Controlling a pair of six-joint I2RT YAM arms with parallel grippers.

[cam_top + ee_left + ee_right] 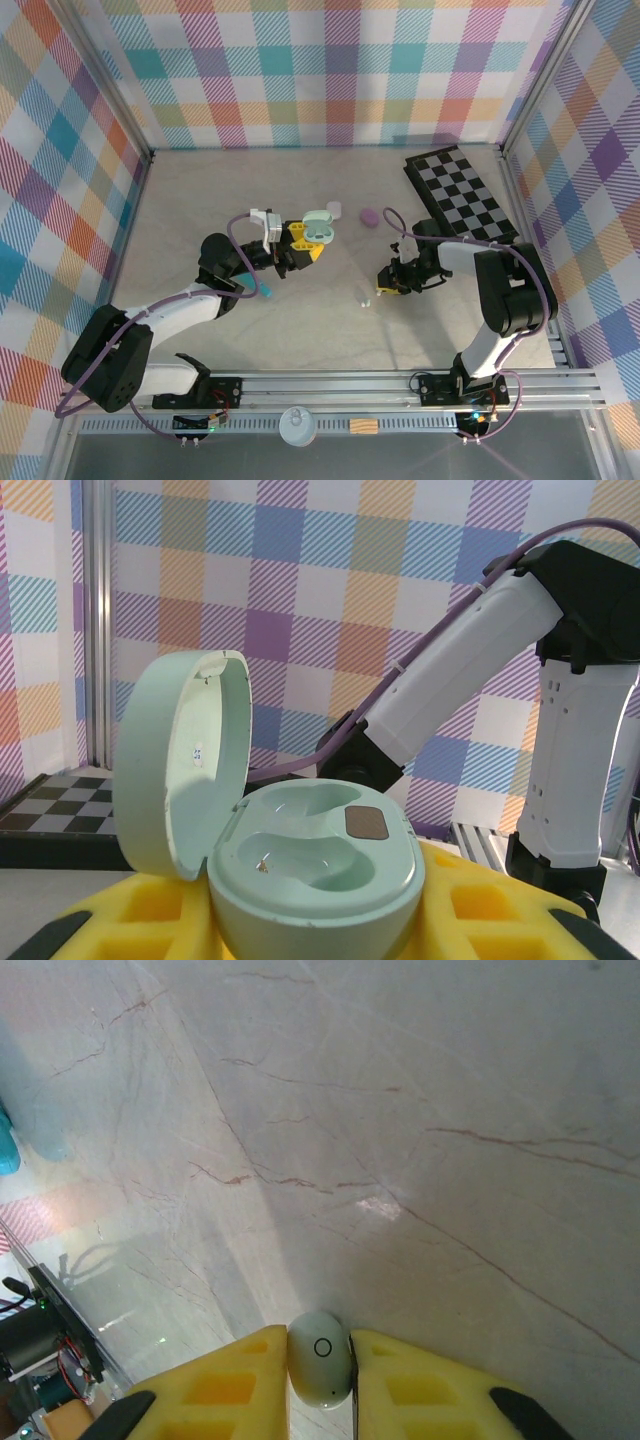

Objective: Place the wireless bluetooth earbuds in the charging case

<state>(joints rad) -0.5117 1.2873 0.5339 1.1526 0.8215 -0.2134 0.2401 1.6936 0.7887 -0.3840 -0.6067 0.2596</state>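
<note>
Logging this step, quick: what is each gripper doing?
Left gripper: closed on the open mint charging case.
Right gripper: closed on a white earbud.

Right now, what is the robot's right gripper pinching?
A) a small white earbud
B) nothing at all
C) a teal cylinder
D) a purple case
A: the right wrist view shows a small white earbud wedged between the yellow fingers of the right gripper, just above the table.
</note>
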